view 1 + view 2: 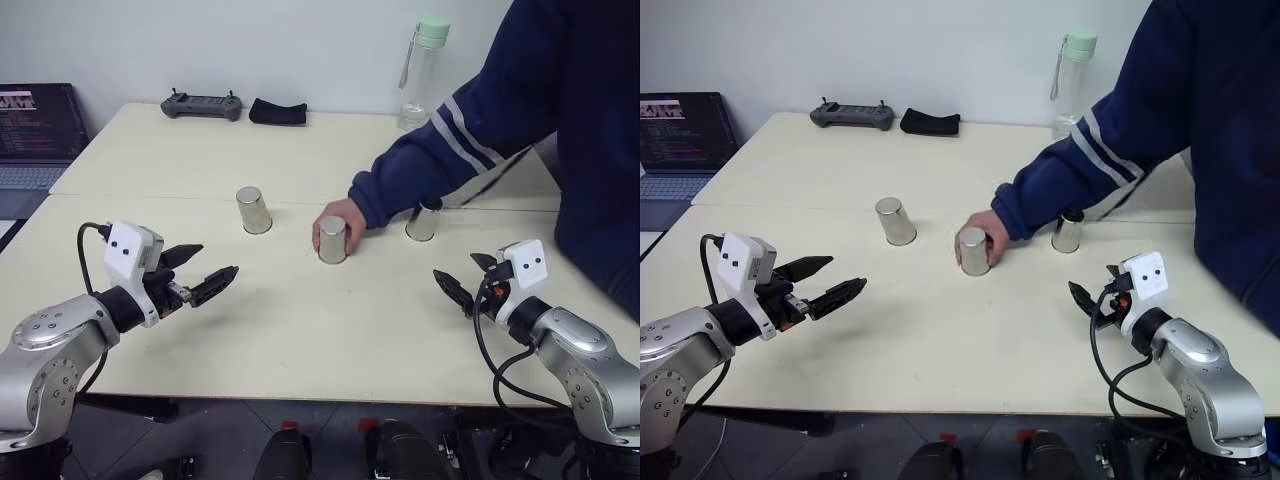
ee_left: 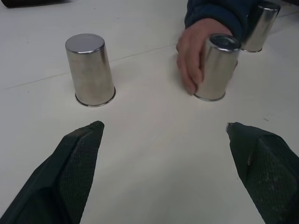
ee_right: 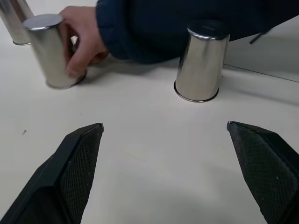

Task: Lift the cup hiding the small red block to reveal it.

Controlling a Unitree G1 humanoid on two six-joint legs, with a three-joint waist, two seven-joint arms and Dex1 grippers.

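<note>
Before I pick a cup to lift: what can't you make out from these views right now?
- Red block: the three upturned cups hide whatever sits under them.
- Middle cup's far side: covered by the person's hand, head views.
- Table beyond the right cup: partly behind the sleeve.
- Laptop: cut by the frame edge.

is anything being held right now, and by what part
Neither gripper holds anything: the left gripper and right gripper hang open over the table. A person's hand grips the middle cup around its side.
</note>
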